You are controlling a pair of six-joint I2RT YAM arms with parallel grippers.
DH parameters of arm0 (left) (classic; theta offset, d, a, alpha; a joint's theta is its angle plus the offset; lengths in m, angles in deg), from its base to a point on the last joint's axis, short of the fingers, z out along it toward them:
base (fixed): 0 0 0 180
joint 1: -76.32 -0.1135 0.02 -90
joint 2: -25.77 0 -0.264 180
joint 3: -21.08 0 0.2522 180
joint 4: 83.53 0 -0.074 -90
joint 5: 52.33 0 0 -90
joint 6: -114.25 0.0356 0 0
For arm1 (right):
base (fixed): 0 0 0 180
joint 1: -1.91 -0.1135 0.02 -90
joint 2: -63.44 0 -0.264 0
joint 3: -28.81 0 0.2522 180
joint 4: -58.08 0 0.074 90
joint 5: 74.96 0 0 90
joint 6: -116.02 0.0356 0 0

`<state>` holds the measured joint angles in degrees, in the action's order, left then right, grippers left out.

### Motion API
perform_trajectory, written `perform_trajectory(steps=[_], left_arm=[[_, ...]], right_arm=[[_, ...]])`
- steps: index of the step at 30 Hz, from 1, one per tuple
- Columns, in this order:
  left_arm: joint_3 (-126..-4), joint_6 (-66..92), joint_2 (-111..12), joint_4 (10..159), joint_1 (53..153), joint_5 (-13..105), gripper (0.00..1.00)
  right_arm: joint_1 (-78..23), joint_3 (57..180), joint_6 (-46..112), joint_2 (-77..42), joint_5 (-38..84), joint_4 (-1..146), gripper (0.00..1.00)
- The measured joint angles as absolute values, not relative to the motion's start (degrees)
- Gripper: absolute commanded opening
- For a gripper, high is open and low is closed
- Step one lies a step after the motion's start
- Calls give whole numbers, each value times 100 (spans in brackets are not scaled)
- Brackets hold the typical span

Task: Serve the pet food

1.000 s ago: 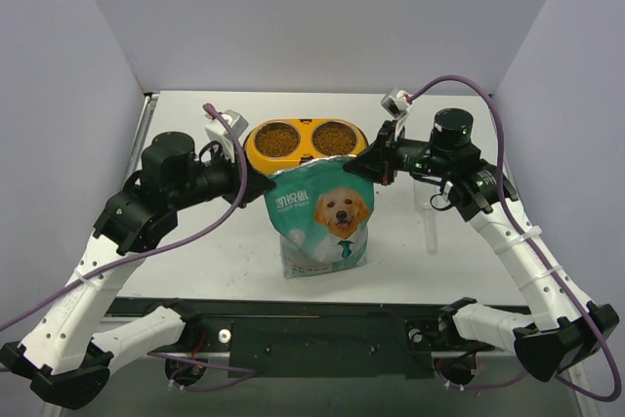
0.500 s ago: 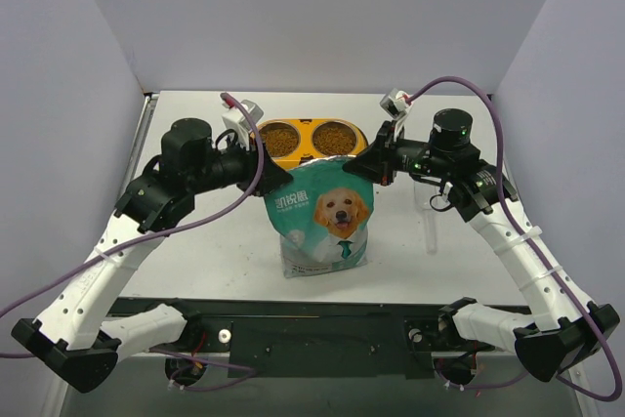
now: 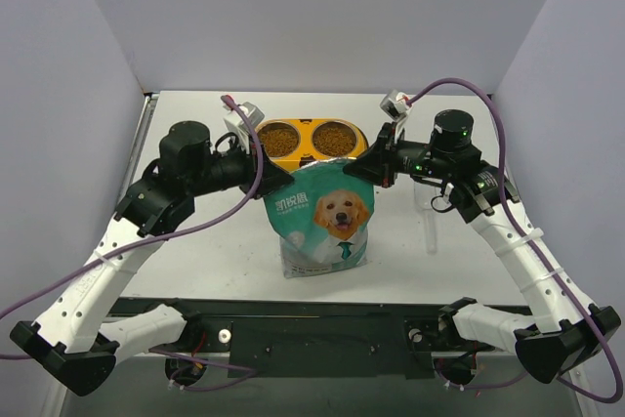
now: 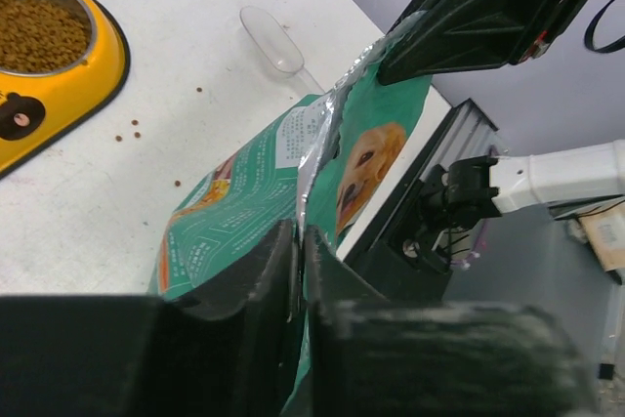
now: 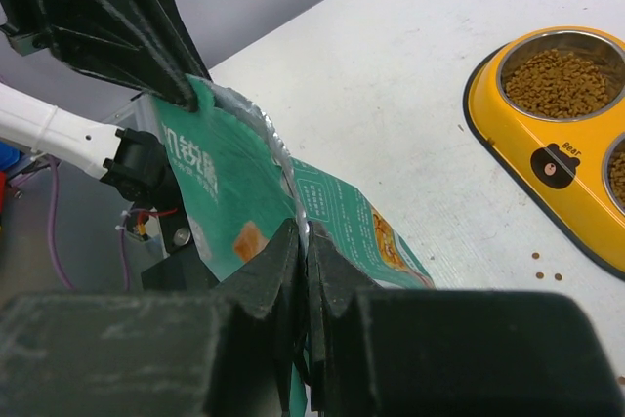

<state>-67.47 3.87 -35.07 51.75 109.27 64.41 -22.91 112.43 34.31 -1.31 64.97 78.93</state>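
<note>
The pet food point(image 3: 278, 139) is brown kibble filling both steel bowls of the yellow feeder point(image 3: 305, 156) at the back; it also shows in the left wrist view point(image 4: 39, 26) and the right wrist view point(image 5: 562, 80). The teal-and-white dog bag point(image 3: 322, 217) stands upright in front of the feeder. My left gripper point(image 3: 266, 175) is shut on the bag's top left corner, its jaws pinching the silver seam point(image 4: 301, 241). My right gripper point(image 3: 369, 168) is shut on the top right corner point(image 5: 305, 236). The seam stretches between the two.
A clear plastic scoop point(image 4: 273, 38) lies on the white table to the right of the bag, seen from above point(image 3: 431, 217). A few loose pellets point(image 4: 127, 129) lie beside the feeder. Grey walls close the sides and back.
My left arm has shifted slightly to the right, in toward the bag's top left corner, and then held still. The right arm and the bag have barely moved.
</note>
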Motion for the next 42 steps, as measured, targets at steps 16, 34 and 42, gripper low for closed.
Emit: perform_trajectory(steps=[16, 34, 42], left_arm=[[-7509, 726, -4471, 5204, 11620, 6328, 24], [-8097, 1266, -4657, 4498, 11852, 5766, 40], [-8696, 1393, -5050, 4323, 12057, 5567, 40]], right_arm=[[-2293, 11344, 3344, -131, 6493, 8131, 0], [-2328, 11394, 3285, -131, 6495, 8236, 0], [-2339, 11477, 3151, -131, 6495, 8413, 0]])
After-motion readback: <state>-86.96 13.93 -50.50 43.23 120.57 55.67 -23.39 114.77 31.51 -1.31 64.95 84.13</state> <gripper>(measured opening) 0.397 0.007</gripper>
